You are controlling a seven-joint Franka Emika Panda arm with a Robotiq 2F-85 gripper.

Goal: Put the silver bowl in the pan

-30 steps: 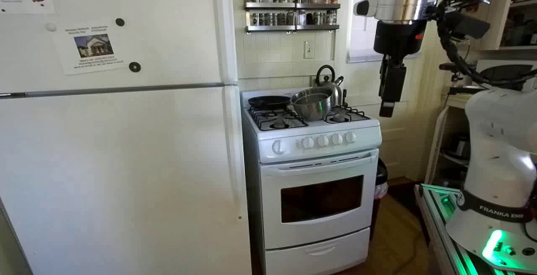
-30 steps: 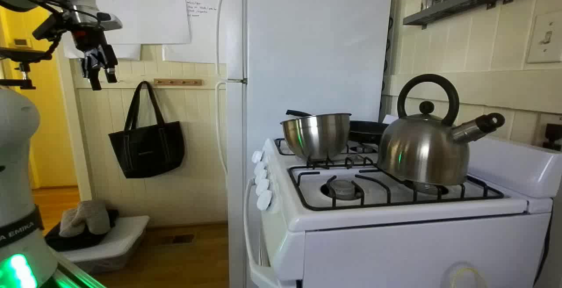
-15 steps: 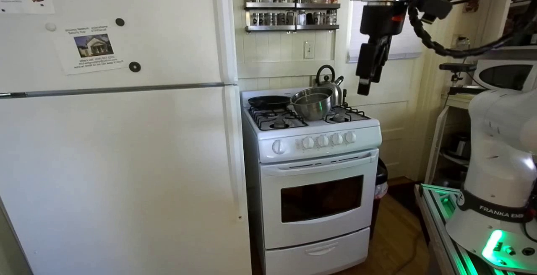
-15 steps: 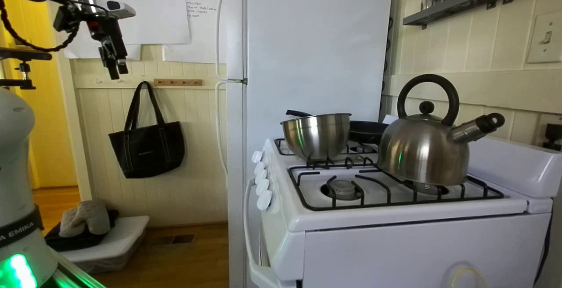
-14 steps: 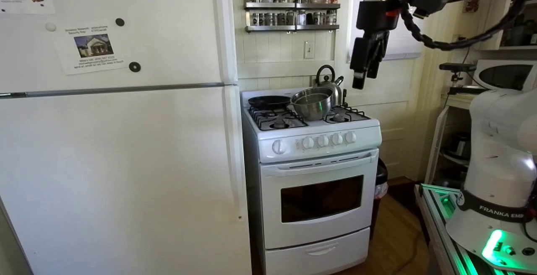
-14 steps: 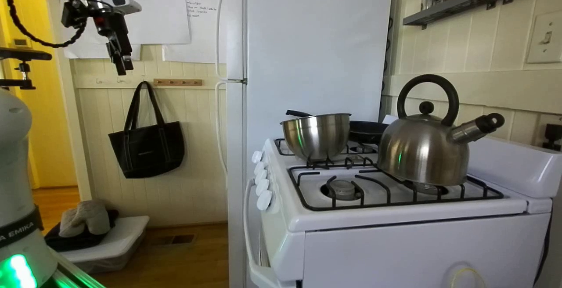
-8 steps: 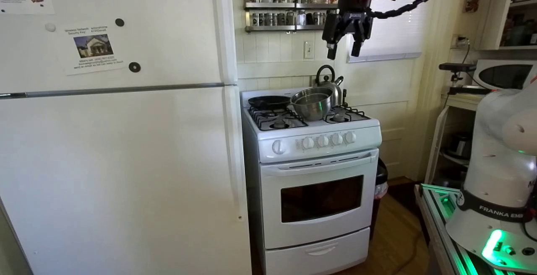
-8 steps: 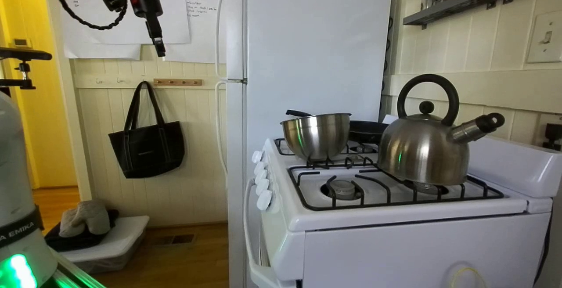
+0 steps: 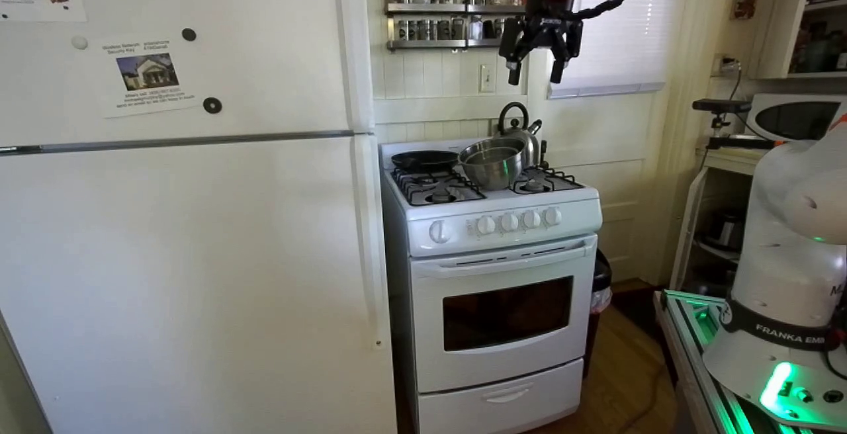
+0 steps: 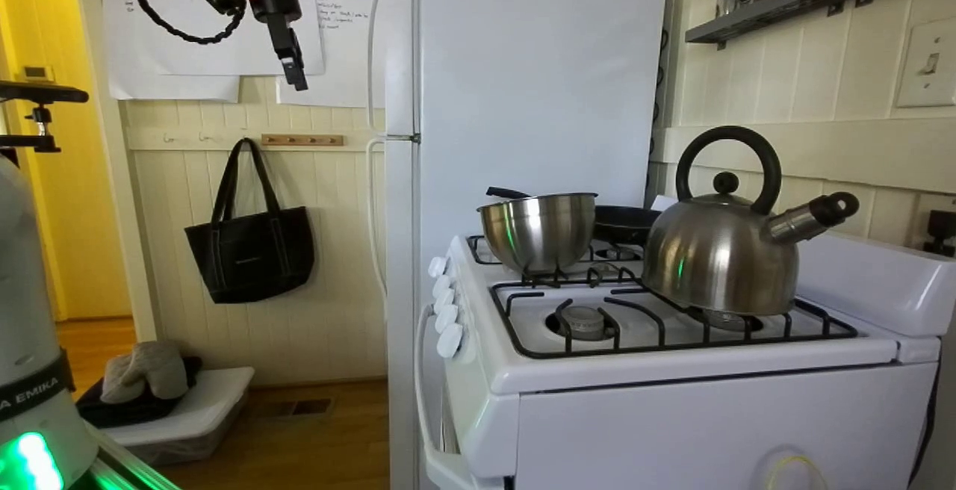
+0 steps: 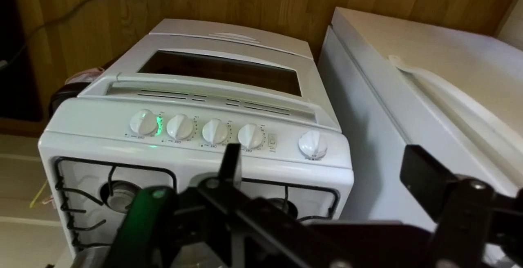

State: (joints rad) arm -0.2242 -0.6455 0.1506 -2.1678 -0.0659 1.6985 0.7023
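The silver bowl [image 9: 493,173] sits, slightly tilted, on the stove top toward the front; it also shows in an exterior view [image 10: 538,234]. The dark pan [image 9: 425,161] lies on the back burner beside it, and shows partly behind the bowl and kettle in an exterior view [image 10: 624,224]. My gripper [image 9: 536,77] is open and empty, high above the stove and apart from everything; it also shows in an exterior view [image 10: 296,81]. In the wrist view the gripper [image 11: 320,164] has its fingers wide apart. There its linkage hides most of the stove top, so bowl and pan cannot be told.
The steel kettle [image 10: 721,266] stands on a back burner behind the bowl. The white fridge [image 9: 198,255] stands beside the stove [image 9: 503,315]. Spice shelves [image 9: 463,7] hang on the wall above. Black grates [image 10: 657,348] cover the burners.
My gripper has moved up and leftward over the stove in an exterior view and turned, so both fingers now show apart there. The bowl, pan and kettle have not moved.
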